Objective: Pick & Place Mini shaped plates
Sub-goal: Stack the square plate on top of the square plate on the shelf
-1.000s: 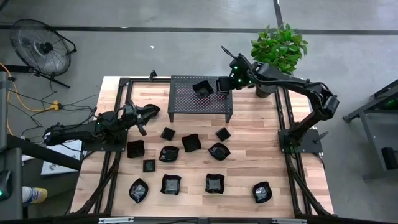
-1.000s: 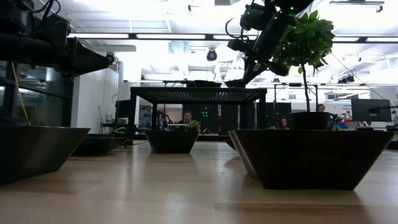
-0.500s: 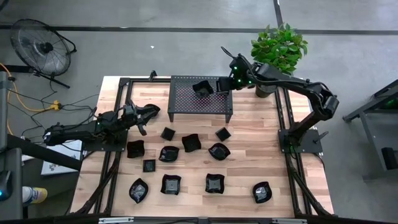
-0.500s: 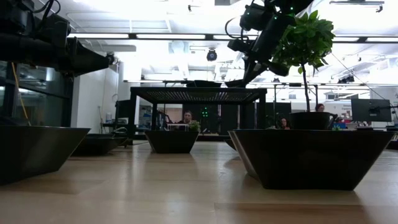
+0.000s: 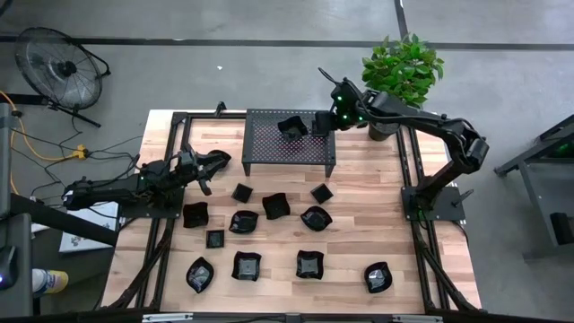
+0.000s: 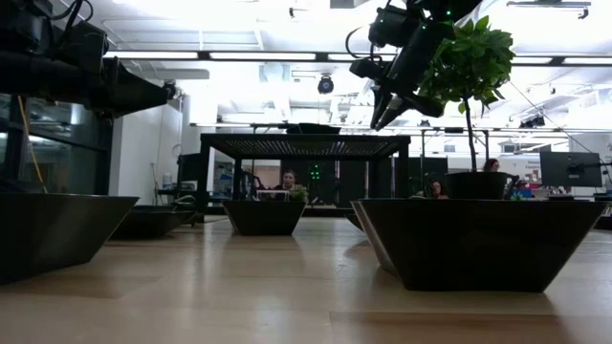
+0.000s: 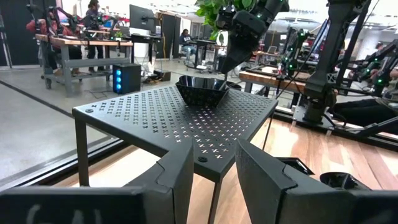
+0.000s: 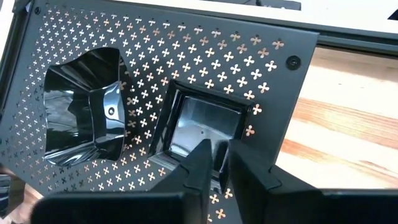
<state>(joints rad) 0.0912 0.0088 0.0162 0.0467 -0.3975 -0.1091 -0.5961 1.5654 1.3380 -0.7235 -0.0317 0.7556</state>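
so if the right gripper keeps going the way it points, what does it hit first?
Probably the square plate directly beyond the right gripper fingertips, sitting on the perforated rack. The wavy-edged plate sits off to the side of that line. How far above the plate it is remains unclear.

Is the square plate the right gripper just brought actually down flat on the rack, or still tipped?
Down flat: the square plate sits level on the rack; the right gripper hovers above, fingers apart.
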